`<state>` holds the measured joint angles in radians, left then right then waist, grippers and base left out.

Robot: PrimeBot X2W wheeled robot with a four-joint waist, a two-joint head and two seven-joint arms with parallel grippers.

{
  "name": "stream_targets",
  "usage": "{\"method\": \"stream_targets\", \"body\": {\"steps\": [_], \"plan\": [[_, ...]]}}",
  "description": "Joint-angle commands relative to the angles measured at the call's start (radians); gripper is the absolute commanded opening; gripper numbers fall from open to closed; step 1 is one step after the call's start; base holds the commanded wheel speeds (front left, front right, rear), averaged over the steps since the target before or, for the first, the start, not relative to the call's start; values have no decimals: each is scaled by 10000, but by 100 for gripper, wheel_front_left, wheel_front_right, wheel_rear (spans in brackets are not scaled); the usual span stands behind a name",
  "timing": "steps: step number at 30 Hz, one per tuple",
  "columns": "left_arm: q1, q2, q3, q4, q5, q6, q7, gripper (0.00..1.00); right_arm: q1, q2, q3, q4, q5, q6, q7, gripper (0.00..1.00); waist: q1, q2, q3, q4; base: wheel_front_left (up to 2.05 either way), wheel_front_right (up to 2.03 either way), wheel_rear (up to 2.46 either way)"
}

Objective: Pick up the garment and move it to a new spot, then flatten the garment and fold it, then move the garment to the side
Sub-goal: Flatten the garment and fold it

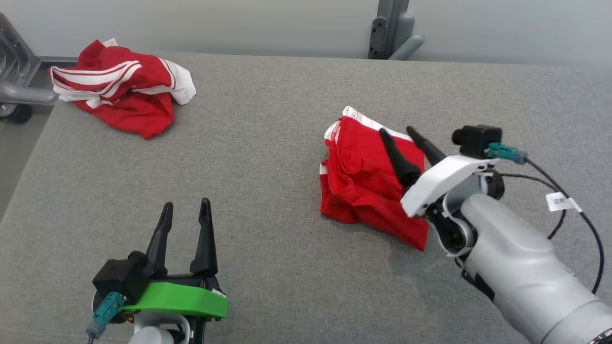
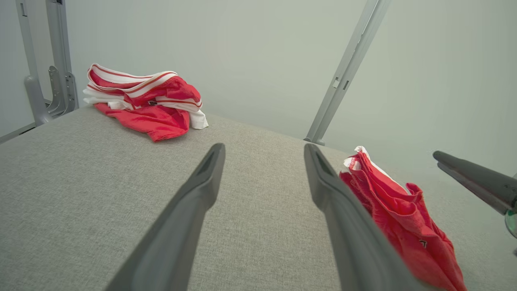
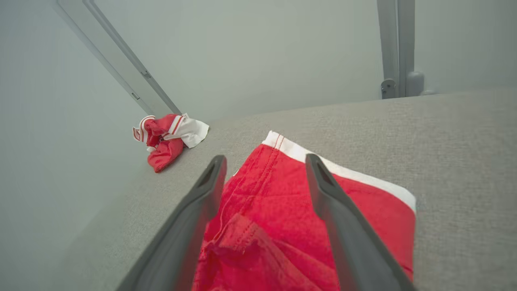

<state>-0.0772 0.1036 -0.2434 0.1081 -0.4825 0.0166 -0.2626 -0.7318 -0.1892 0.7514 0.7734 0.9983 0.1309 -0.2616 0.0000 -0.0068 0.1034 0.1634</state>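
Note:
A crumpled red garment with a white band lies on the grey table, right of centre; it also shows in the left wrist view and the right wrist view. My right gripper hangs just over its right part, open, both fingers above the red cloth with nothing pinched between them. One right finger juts in at the left wrist view's right edge. My left gripper stands open over bare table at the lower left, well clear of the garment.
A second red garment with white stripes is bunched at the table's far left corner. A grey metal post stands behind the far edge, and a frame sits off the left side. The grey cloth table spreads between the arms.

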Motion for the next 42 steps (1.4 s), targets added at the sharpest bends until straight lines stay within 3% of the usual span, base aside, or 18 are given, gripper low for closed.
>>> {"method": "stream_targets", "body": {"steps": [1,6,7,8,10,12,13,19,23,29,37,42], "plan": [[130,-10,20,-17,105,-50,-31,100,148,-158,-387,-185,-294,-3,-36,100,0,68,39,-64,0,0,0],[64,-23,-44,-17,137,-72,-19,100,731,-367,-2138,-656,-1910,-3,-33,100,0,68,109,-56,0,0,0],[48,-23,-57,-8,143,-85,-19,100,850,-305,-2383,-673,-2159,-3,-35,92,0,68,117,-32,0,0,0],[28,-18,-69,16,142,-103,-19,100,985,-247,-2570,-665,-2438,-3,-34,64,0,68,124,-3,0,0,0],[-14,-6,-100,54,141,-127,-19,100,1175,-180,-2883,-623,-2906,-3,-35,27,0,68,144,62,0,0,0],[-42,12,-114,81,144,-138,-18,100,1296,-66,-3116,-531,-3266,-3,-35,13,0,68,173,142,0,0,0],[-58,21,-130,92,148,-144,-17,100,1335,-12,-3193,-436,-3428,-3,-36,0,0,68,190,187,0,0,0],[-235,34,-233,120,176,-143,27,100,772,-222,-3035,358,-4798,-3,-36,0,0,68,372,569,0,0,0],[-253,-8,-339,194,173,-161,11,100,260,-548,-1964,1084,-4935,-5,288,0,0,68,464,926,0,0,0],[-188,-18,-365,253,142,-130,-5,100,93,-880,-215,1069,-4118,-5,689,0,0,68,428,1155,0,0,0],[-20,27,-381,158,196,-48,-14,100,247,-1558,2339,-442,-2067,-5,846,0,0,68,338,1123,0,0,0],[-63,40,-419,138,183,-63,-16,100,23,-1689,3195,-645,-1322,-5,730,0,0,68,412,1094,0,0,0]]}}
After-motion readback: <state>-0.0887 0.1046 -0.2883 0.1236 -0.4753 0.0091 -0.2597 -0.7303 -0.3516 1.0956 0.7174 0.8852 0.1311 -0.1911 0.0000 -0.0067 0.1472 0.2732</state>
